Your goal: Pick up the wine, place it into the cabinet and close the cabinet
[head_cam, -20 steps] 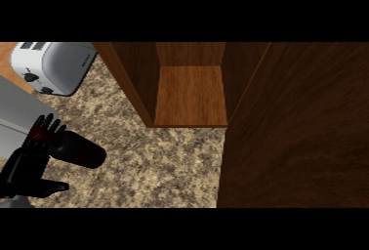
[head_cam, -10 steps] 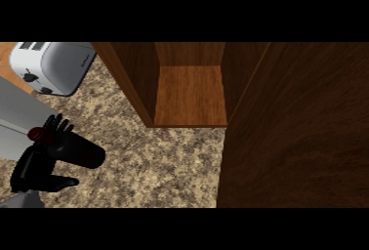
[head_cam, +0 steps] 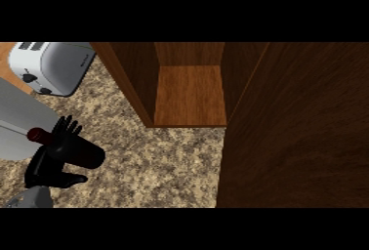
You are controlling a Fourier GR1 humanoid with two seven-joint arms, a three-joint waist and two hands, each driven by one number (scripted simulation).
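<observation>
The wine [head_cam: 78,150] is a dark bottle, near black along its body with a dull red neck and cap end pointing up, and it stands upright on the counter, well left of the cabinet's open front and a little nearer the viewer than its floor. The left hand [head_cam: 54,161], black on a grey forearm, is open, with its fingers and thumb on either side of the bottle's body, the fingertips showing above the neck and the thumb below. The cabinet is brown wood with an open compartment showing a lighter plank floor and darker side walls, and its open door [head_cam: 296,127], a broad dark panel, fills the view to the cabinet's right. The counter is speckled beige and brown stone. A white toaster [head_cam: 51,66] stands left of the cabinet, beyond the bottle.
</observation>
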